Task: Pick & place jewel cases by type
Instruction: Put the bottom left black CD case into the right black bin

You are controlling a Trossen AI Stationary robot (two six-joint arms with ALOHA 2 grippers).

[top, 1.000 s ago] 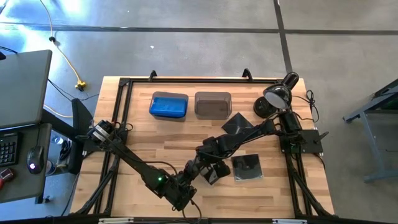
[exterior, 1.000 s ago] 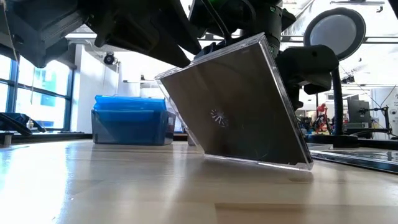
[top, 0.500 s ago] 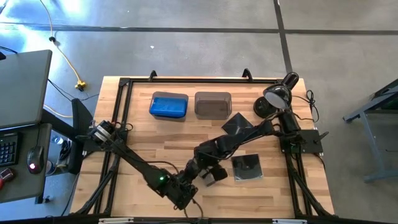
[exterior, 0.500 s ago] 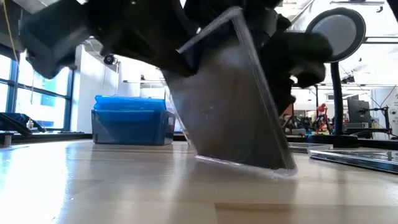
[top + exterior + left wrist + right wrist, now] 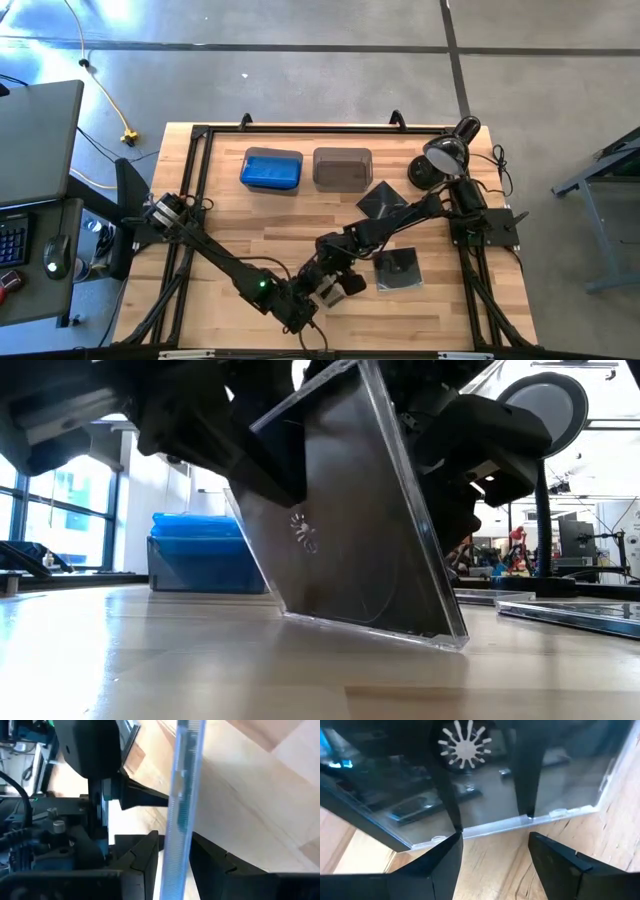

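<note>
I'm gripping the dark glossy square jewel case (image 5: 345, 530) edge-on in my left gripper (image 5: 172, 865), tilted, one corner resting on the wooden table (image 5: 150, 660). My right gripper (image 5: 492, 855) is down at the table beside it, fingers spread, holding nothing. If that thin-edge grip is slipping, the case could be toppling flat.

Looking like a robotics lab / workshop w/ office corner. Butcher-block table (image 5: 250, 225) is sitting on bare concrete floor (image 5: 300, 70) w/ seams running across; black metal frame (image 5: 200, 135) is edging the tabletop. Yellow cable (image 5: 105, 95) is trailing over the floor. Desk (image 5: 35, 130) w/ keyboard (image 5: 12, 240) and mouse (image 5: 55, 255) is standing beside the table. Round lamp (image 5: 440, 155) is leaning over the table's far right corner. Low view is showing tall windows (image 5: 60, 520) w/ daylight coming in, white walls, and equipment racks (image 5: 575, 545) crowding the background on the right, i.e. a working tech space, not a home.
</note>
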